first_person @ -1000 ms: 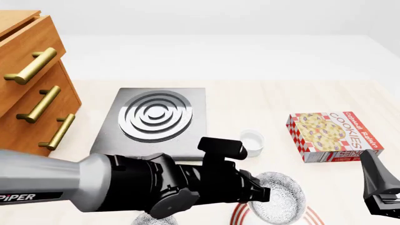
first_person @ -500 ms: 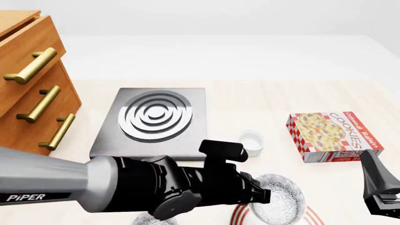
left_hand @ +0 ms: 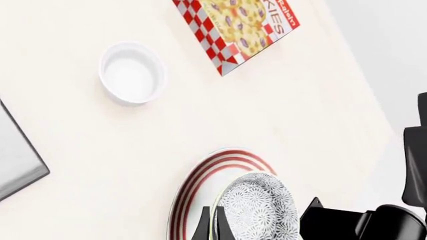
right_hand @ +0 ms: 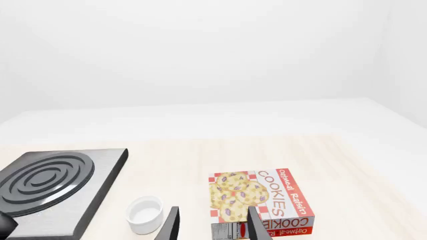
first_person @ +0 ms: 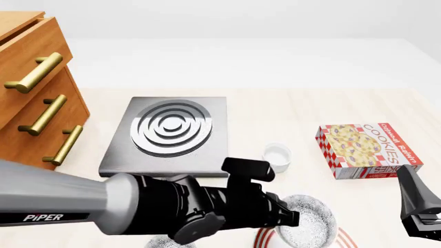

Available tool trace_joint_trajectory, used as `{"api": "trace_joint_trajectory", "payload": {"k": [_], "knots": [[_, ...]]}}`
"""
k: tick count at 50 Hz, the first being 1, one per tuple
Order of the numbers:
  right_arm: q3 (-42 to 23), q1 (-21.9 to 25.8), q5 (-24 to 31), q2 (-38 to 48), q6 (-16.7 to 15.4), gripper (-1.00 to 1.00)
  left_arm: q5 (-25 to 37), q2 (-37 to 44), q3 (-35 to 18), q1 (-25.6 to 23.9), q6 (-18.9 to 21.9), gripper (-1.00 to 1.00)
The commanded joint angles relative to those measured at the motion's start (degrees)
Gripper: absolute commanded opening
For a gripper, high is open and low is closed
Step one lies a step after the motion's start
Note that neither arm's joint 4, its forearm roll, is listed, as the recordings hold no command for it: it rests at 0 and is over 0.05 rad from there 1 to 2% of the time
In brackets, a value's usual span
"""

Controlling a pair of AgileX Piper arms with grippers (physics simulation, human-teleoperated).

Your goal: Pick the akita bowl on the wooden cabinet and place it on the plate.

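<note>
The akita bowl (first_person: 308,221), white with dense speckles, hangs just over the red-ringed plate (first_person: 264,237) at the front of the table. My left gripper (left_hand: 212,222) is shut on the bowl's rim. In the left wrist view the bowl (left_hand: 258,206) covers part of the plate (left_hand: 197,186). Whether it touches the plate I cannot tell. The wooden cabinet (first_person: 31,98) stands at the far left. My right gripper (right_hand: 212,226) is open and holds nothing, low at the right edge in front of the cookie box.
A grey stove plate (first_person: 169,132) lies in the middle, with a small white cup (first_person: 277,156) to its right. A cookie box (first_person: 366,150) sits at the right. A second speckled bowl (first_person: 165,242) peeks out under my left arm.
My left arm has sunk slightly, bringing the bowl a little lower over the plate. The right arm has not moved.
</note>
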Motion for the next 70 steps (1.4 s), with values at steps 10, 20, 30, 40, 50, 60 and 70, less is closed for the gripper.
{"api": "trace_joint_trajectory", "payload": {"k": [10, 20, 30, 40, 50, 60, 70], "knots": [[0.0, 0.0, 0.0, 0.0, 0.0, 1.00, -0.9, 1.2, -0.4, -0.4, -0.6, -1.00], [0.0, 0.0, 0.0, 0.0, 0.0, 1.00, -1.2, 1.8, -0.5, -0.6, -0.8, -1.00], [0.0, 0.0, 0.0, 0.0, 0.0, 1.00, -1.3, 2.1, -0.6, -0.5, -0.9, -1.00], [0.0, 0.0, 0.0, 0.0, 0.0, 1.00, -1.4, 2.3, -0.6, -0.6, -1.0, -1.00], [0.0, 0.0, 0.0, 0.0, 0.0, 1.00, -1.5, 2.7, -0.6, -0.7, -1.2, -1.00], [0.0, 0.0, 0.0, 0.0, 0.0, 1.00, -1.7, 3.2, -0.7, -0.7, -1.2, -1.00], [0.0, 0.0, 0.0, 0.0, 0.0, 1.00, -1.9, 3.9, -1.0, -0.8, -1.4, -1.00]]}}
